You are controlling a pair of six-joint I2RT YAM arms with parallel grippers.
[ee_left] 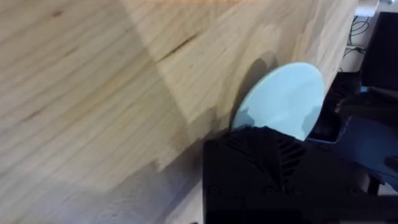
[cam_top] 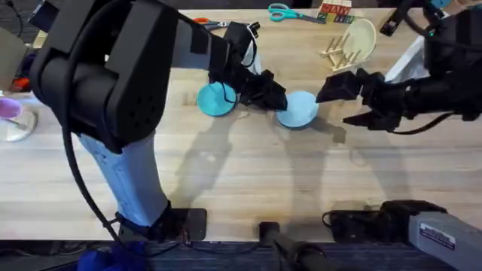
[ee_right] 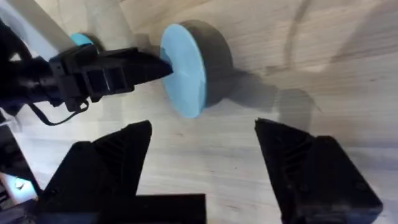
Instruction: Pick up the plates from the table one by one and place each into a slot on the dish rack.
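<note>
The pale sky blue plate [cam_top: 299,110] is tipped up on its edge on the table [cam_top: 226,173], with my left gripper [cam_top: 277,98] shut on its rim. In the right wrist view the same plate [ee_right: 183,68] stands tilted above its shadow, the left gripper [ee_right: 140,67] clamped on its side. In the left wrist view a black finger [ee_left: 267,168] covers part of the plate [ee_left: 283,99]. The teal plate [cam_top: 215,100] lies flat just left of it. My right gripper [cam_top: 337,109] hangs open just right of the pale plate, holding nothing. The dish rack [cam_top: 337,51] stands at the back.
A cream-yellow plate [cam_top: 363,36] sits upright in the rack. Scissors [cam_top: 282,11] and a colourful box [cam_top: 337,11] lie along the far edge. A clear glass [cam_top: 15,120] stands at the left. The left arm's large dark body hangs over the left half of the table.
</note>
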